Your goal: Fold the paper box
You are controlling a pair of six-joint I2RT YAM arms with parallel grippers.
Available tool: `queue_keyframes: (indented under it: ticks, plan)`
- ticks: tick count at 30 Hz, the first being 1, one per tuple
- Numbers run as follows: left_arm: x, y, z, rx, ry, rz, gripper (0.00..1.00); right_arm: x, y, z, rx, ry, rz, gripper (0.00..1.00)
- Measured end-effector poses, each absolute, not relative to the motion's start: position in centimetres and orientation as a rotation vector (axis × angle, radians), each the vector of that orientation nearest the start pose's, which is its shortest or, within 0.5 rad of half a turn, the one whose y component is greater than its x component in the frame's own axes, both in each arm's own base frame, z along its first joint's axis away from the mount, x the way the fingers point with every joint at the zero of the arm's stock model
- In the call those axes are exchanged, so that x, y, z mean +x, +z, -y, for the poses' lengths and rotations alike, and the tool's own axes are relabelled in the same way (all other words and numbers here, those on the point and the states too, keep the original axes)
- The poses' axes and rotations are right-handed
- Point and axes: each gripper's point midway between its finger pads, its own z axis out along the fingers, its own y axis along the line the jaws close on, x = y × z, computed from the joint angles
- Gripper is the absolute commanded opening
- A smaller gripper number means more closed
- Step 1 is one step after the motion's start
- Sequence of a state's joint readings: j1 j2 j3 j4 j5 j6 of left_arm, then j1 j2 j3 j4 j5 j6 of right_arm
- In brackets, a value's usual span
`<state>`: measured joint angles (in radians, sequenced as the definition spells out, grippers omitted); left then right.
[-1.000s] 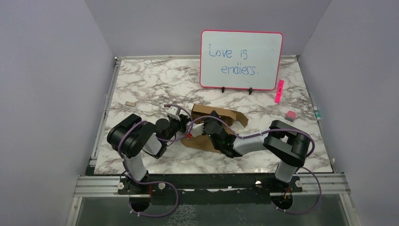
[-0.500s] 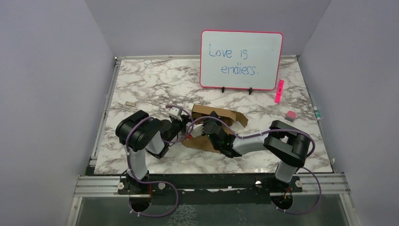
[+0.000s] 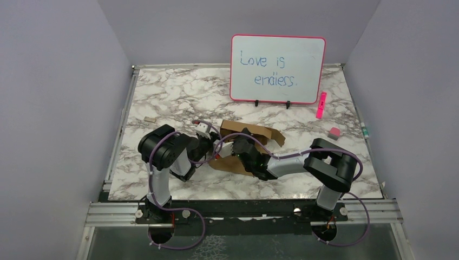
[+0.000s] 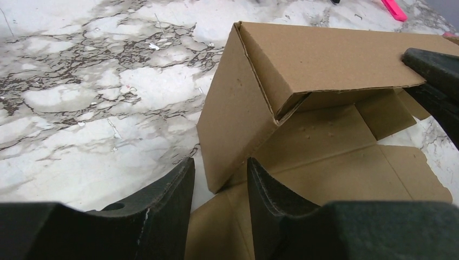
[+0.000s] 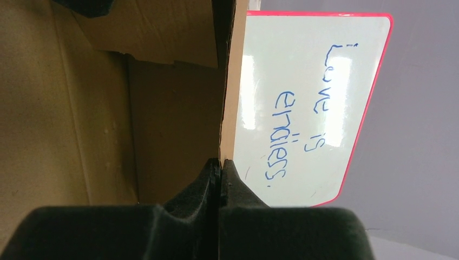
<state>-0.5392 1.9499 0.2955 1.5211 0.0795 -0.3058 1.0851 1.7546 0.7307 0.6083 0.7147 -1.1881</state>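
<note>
Compared with a second ago, the elbow of the left arm [image 3: 162,150] is found shifted inward, toward the middle of the bench [image 3: 162,92], while the left hand [image 4: 219,165] is kept almost where it was, at the left end of the paper box [image 3: 234,128]. The right arm [image 3: 330,162] and the box itself are not seen to have moved. Only the left arm's posture is therefore altered, and no new fold is made.

The paper box is found near the centre of the bench, in front of the whiteboard [image 3: 277,67], and is only partly formed. One wall is stood up with a panel bent over its top, and the rest of the sheet is left flat on the marble.

In its own wrist view the right hand [image 5: 219,165] is shown clenched on the thin edge of the bent-over cardboard panel, so that side is held steady.

The left hand is released, its jaws partly apart with nothing pinched between them. The lower near corner of the raised wall is lined up with the gap, above a flat flap. Whether cardboard is touched there cannot be told.

The change is judged to be a re-aiming of the left wrist, so that the end wall or the flap beneath can next be pushed or pinched while the right grip is used as an anchor. Much of the folding is still to be done.
</note>
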Motion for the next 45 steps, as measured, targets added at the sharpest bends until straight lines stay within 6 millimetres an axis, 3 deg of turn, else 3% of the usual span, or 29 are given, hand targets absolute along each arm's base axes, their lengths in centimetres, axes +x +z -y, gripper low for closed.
queue_keyframes:
  ticks: [11, 15, 35, 45]
  plan:
    - [34.0, 4.0, 23.0, 0.212, -0.675, -1.719, 0.40, 31.8, 10.6, -29.3, -1.531, -0.763, -1.247, 0.01]
    - [34.4, 4.3, 23.0, 0.188, -0.655, -1.709, 0.35, 31.8, 10.6, -29.3, -1.531, -0.760, -1.253, 0.01]
    - [34.7, 4.5, 21.9, 0.040, -0.461, -1.684, 0.29, 31.7, 10.4, -29.5, -1.522, -0.736, -1.288, 0.03]
    - [34.1, 4.6, 21.1, 0.016, -0.346, -1.670, 0.17, 31.7, 10.5, -30.0, -1.531, -0.712, -1.260, 0.04]
